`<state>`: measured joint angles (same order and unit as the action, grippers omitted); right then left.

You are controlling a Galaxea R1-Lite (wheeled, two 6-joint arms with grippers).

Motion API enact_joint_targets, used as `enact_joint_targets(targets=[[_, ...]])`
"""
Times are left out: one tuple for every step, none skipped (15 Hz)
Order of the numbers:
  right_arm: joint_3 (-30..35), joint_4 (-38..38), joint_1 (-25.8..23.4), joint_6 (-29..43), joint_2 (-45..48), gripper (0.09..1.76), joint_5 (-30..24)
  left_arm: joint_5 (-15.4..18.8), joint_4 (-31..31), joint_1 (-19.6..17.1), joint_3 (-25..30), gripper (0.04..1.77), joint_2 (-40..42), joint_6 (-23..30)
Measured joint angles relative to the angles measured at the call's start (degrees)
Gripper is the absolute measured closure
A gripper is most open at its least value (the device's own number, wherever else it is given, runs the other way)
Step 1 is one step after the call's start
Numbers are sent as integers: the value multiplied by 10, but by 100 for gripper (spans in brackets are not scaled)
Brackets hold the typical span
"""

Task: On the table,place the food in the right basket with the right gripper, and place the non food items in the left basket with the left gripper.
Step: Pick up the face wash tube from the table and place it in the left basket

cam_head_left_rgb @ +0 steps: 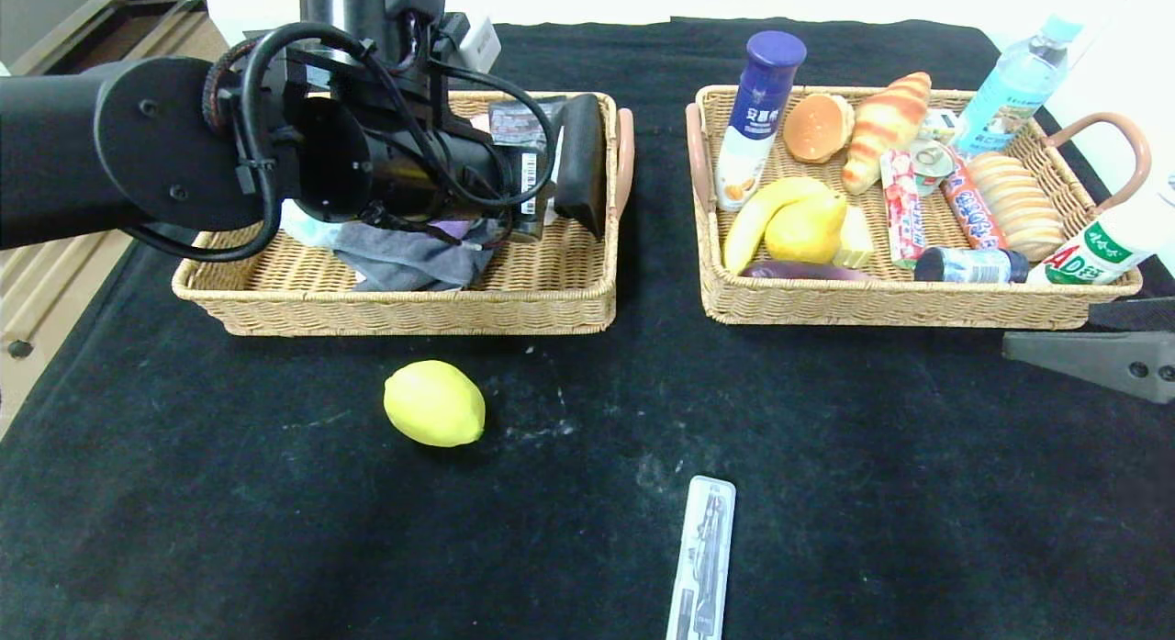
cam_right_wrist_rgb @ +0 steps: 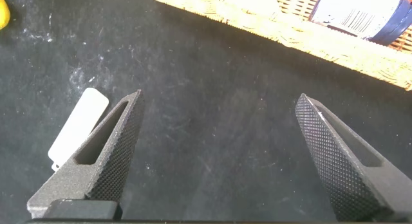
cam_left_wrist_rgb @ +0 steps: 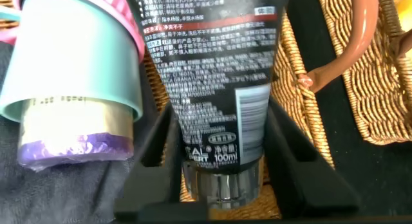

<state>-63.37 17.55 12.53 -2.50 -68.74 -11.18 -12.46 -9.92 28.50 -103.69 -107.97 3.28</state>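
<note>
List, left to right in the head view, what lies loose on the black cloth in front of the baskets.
lemon → clear plastic case of drawing tools

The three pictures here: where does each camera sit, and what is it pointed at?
Head view: from the robot's head, looking down on the table, both baskets and the left arm.
Left wrist view: on the left arm, looking past the left gripper at a black tube over the left basket.
Right wrist view: on the right arm, looking past the open right gripper at the cloth.
Shared: head and right wrist views both show the lemon and clear case.
</note>
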Motion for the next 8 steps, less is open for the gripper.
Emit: enact_joint_targets(targets=[[0, 0, 0, 0, 0, 14, 0, 1, 0, 0, 0, 82, 0, -1], [0, 0, 0, 0, 0, 14, 0, 0, 0, 0, 1, 73, 0, -1], [0, 0, 0, 0, 0, 14, 0, 0, 0, 0, 3, 66, 1, -1], [0, 0, 0, 0, 0, 14, 0, 0, -1, -1, 4, 58, 1, 0], [0, 0, 0, 0, 0, 14, 0, 0, -1, -1, 5, 52, 1, 0], [0, 0, 0, 0, 0, 14, 0, 0, -1, -1, 5, 48, 1, -1], [0, 0, 0, 0, 0, 14, 0, 0, -1, -1, 5, 43, 1, -1], [0, 0, 0, 0, 0, 14, 0, 0, -1, -1, 5, 39, 1, -1]])
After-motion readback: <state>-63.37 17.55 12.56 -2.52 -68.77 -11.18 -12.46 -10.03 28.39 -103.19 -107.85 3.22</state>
